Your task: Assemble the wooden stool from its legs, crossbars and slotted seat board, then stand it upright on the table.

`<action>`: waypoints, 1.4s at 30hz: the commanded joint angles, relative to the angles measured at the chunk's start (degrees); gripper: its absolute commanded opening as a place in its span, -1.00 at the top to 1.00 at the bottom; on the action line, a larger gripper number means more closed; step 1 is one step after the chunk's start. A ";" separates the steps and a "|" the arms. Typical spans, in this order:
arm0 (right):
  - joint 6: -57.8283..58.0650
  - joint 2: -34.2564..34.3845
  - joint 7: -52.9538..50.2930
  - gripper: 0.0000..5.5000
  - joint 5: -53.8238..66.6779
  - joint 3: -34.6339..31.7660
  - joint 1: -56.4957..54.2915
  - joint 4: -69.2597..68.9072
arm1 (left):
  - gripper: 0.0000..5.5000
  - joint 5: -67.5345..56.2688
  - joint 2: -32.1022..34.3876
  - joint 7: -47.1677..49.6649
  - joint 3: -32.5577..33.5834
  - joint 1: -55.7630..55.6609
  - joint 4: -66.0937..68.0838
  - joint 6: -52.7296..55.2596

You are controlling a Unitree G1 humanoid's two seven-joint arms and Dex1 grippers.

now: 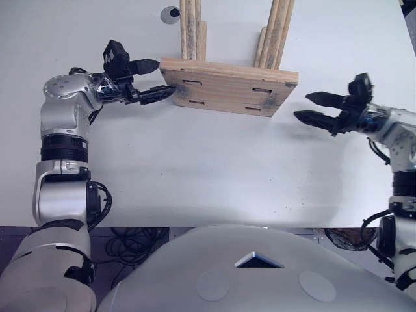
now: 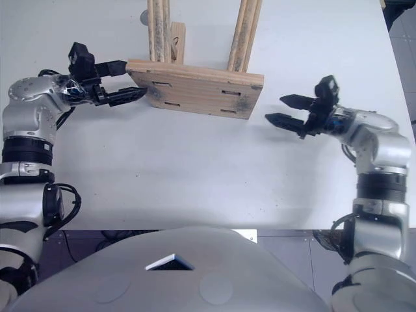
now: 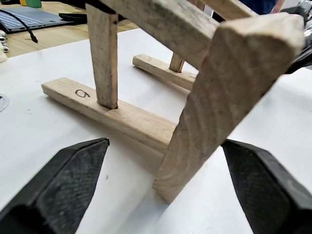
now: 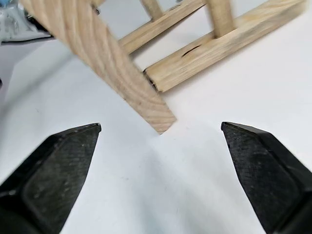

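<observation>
1. The pale wooden stool lies on its side on the white table [image 1: 195, 169]. Its slotted rectangular seat board [image 1: 227, 88] stands on edge, tilted, with its flat top facing the robot. The long wooden legs [image 1: 190, 29] run away from the robot behind it.
2. In the left wrist view, a short crossbar [image 3: 105, 53] is seated in the leg that rests on the table. All four slots in the board look filled.
3. Assembly therefore appears finished. What looks left is tipping the stool onto its feet so that it stands upright.
4. The black two-fingered left gripper [image 1: 166, 78] is at the board's left end. Its fingers are spread and straddle that edge near the corner. The wrist view shows a gap on each side, so nothing is clamped yet.
5. The black right gripper [image 1: 301, 106] hangs just beyond the board's right end, apart from it. Its fingers are spread wide and hold nothing, and they point at the lower right corner.
6. The next move probably calls for both grippers to close on the board's ends before the stool is rotated.
</observation>
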 commanded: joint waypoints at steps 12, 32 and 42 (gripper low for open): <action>-3.82 5.85 2.01 0.16 -3.57 8.36 -7.70 2.59 | 0.09 2.27 -5.31 -5.93 -2.33 -6.50 8.54 -0.33; 63.64 -1.65 -21.03 0.32 33.70 -17.03 -39.52 21.24 | 0.40 -25.50 -0.33 25.23 29.08 -10.73 -21.66 83.61; 50.28 6.43 -60.24 0.38 31.76 -35.12 -57.90 54.21 | 0.50 -21.18 -12.62 62.48 46.10 -29.69 -5.15 78.52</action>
